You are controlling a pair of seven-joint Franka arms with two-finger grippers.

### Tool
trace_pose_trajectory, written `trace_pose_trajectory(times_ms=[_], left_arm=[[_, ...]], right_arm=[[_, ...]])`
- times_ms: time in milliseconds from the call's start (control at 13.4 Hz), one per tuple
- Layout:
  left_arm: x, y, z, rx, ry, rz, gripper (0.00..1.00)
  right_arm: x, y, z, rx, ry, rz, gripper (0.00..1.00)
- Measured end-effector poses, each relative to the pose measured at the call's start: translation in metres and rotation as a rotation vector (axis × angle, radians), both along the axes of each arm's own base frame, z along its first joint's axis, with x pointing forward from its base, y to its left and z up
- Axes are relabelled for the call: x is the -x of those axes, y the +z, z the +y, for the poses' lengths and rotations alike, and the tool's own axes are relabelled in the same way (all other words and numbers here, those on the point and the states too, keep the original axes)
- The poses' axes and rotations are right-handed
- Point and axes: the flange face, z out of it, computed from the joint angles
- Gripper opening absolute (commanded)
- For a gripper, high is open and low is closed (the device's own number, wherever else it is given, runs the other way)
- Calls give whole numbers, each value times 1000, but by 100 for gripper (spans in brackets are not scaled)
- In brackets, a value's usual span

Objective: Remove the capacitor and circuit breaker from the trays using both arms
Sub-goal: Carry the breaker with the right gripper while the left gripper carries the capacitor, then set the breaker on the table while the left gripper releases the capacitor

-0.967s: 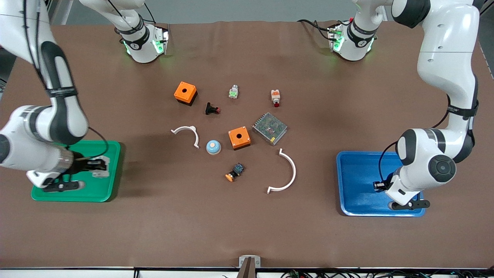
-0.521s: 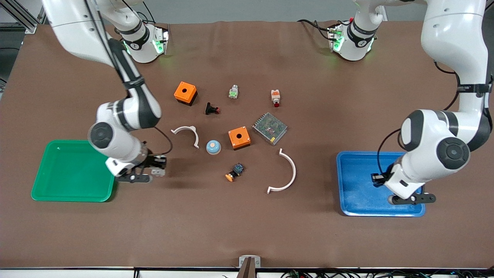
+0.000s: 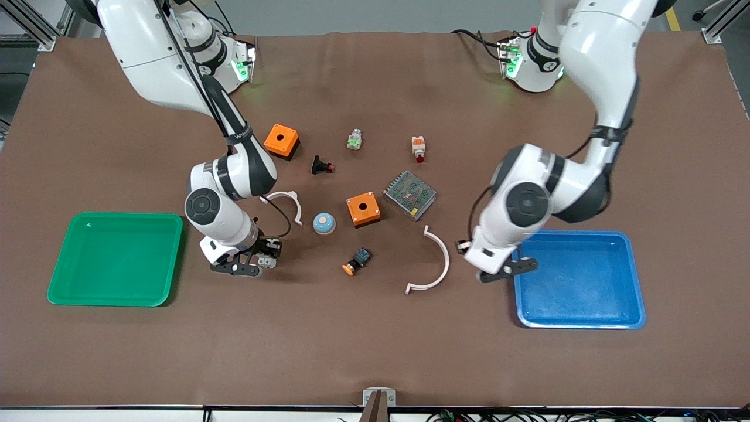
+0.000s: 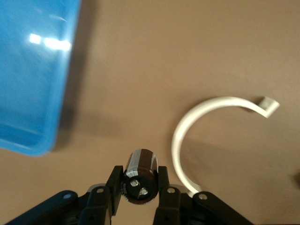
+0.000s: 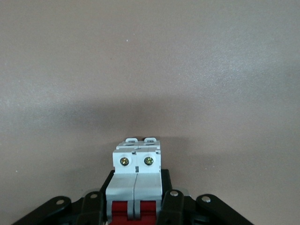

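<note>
Capacitor (image 4: 139,176) clamped in left pincer (image 4: 140,187), breaker (image 5: 136,180) in right pincer (image 5: 136,199) (both off trays); round capacitor may roll once released.

Both arms hang over bare table between green tray (image 3: 117,299) and blue tray (image 3: 580,319).

High front camera faces both arms; wrist cameras look down, seemingly close.

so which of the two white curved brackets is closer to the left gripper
The bigger white arc, lying between the black-blue button and the blue tray. The left gripper, shut on the capacitor, hangs right beside it; the smaller bracket lies toward the right arm's end.
</note>
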Motion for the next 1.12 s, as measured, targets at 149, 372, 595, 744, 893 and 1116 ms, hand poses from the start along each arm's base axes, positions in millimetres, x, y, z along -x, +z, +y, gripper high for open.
trace_pose_trajectory(times_ms=[149,372,595,744,893,1116], left_arm=[[16,-16,-40,1,43,-1,0],[34,-39,-88,25,83,-28,1],[50,-66,-121,59,100,-58,3],[57,-82,-133,74,106,-67,11],[59,-92,-136,76,103,-66,57],[54,-91,-134,78,109,-76,100]], right_arm=[[-4,2,-1,1,-7,0,100],[-20,31,1,16,-6,71,100],[-44,100,-2,25,-4,138,100],[-51,157,-17,24,20,163,100],[-51,208,-51,22,61,198,100],[-43,263,-125,63,107,223,100]])
